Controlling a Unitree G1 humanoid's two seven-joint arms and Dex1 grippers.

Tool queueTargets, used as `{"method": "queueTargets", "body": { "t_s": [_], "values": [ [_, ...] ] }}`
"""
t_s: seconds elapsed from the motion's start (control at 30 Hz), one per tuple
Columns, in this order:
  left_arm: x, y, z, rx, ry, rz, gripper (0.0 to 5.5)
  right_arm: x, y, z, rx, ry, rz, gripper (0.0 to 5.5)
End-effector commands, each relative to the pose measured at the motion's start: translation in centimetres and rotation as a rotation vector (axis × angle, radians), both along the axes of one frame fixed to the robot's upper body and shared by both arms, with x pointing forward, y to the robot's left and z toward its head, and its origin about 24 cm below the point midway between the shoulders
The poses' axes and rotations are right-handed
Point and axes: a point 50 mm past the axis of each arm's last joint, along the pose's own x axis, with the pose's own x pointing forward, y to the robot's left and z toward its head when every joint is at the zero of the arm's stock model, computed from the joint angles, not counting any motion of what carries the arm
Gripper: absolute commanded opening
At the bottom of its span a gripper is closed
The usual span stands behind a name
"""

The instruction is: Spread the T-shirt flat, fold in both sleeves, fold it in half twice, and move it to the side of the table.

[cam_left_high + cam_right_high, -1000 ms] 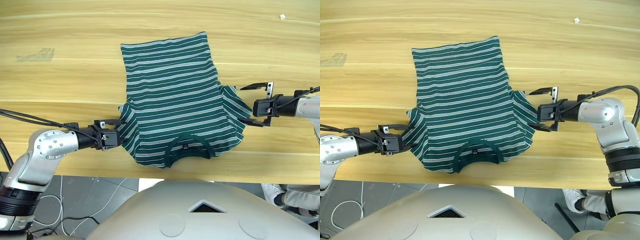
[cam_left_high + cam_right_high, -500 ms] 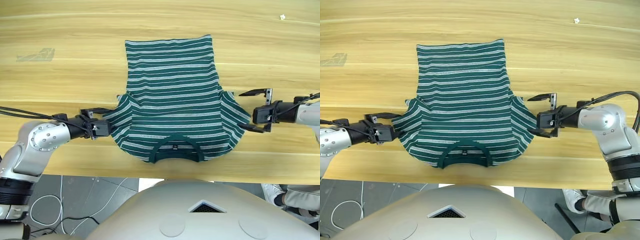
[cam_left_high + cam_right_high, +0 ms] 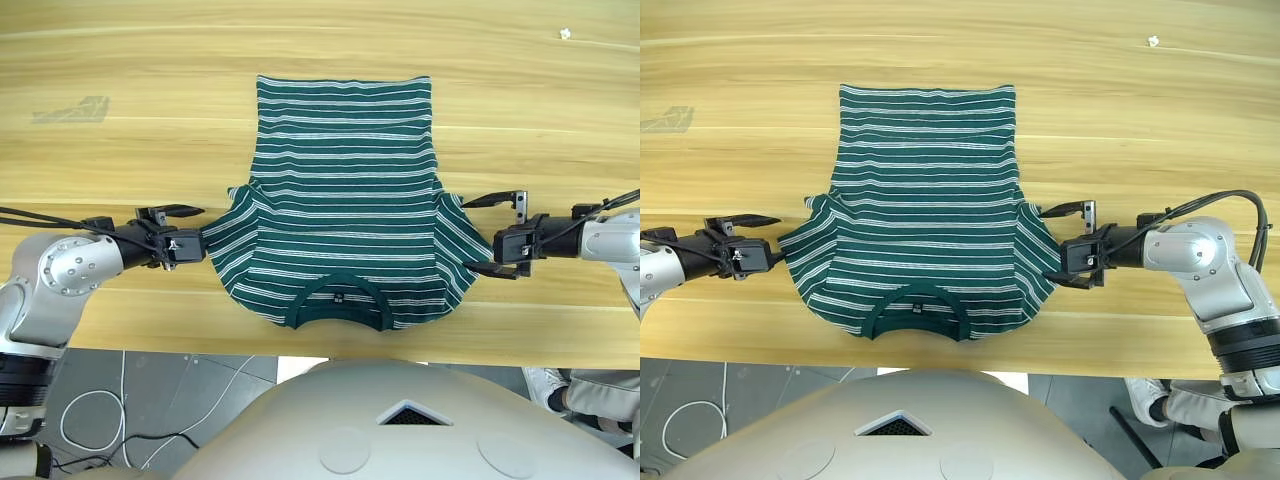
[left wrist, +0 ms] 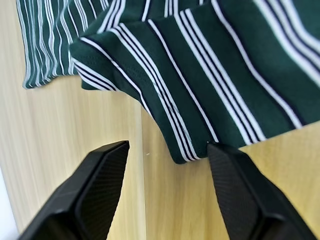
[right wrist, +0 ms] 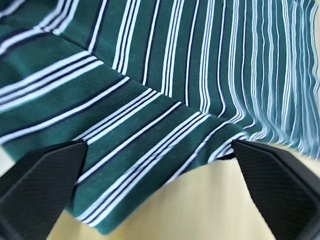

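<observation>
The green T-shirt (image 3: 345, 200) with white stripes lies on the wooden table (image 3: 120, 60), collar (image 3: 338, 300) nearest me and hem at the far side. Both short sleeves stick out a little to the sides. My left gripper (image 3: 200, 228) is open at the tip of the left sleeve (image 4: 165, 115), whose hem edge lies just ahead of the two spread fingers (image 4: 105, 170). My right gripper (image 3: 467, 235) is open too, one finger above and one below the right sleeve (image 5: 130, 150), which lies between them.
A small white scrap (image 3: 565, 33) lies at the far right of the table and a faint grey mark (image 3: 75, 108) at the far left. The table's near edge (image 3: 150, 345) runs just below the collar. Bare wood surrounds the shirt.
The shirt has turned square to me and its hem now lies straight. My left gripper moved left with the left sleeve drawn out. My right gripper shifted left over the right sleeve.
</observation>
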Motion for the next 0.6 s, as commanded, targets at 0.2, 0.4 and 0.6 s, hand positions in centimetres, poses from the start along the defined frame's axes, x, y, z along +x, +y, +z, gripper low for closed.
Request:
{"method": "queueTargets", "body": {
  "t_s": [0.2, 0.4, 0.6],
  "values": [
    [3.2, 3.5, 6.1, 0.059, -0.354, 0.143, 2.88, 2.2, -0.9, 5.8, 0.184, -0.099, -0.048, 5.36],
    [3.9, 3.4, 8.3, -0.264, -0.715, 0.360, 2.88, 5.5, 1.0, 11.4, 0.606, -0.375, -0.157, 5.36],
    [3.4, -1.1, 4.6, -0.716, -0.601, 0.558, 2.88, 8.8, 2.5, 12.2, 0.848, -0.530, -0.370, 5.36]
  ]
}}
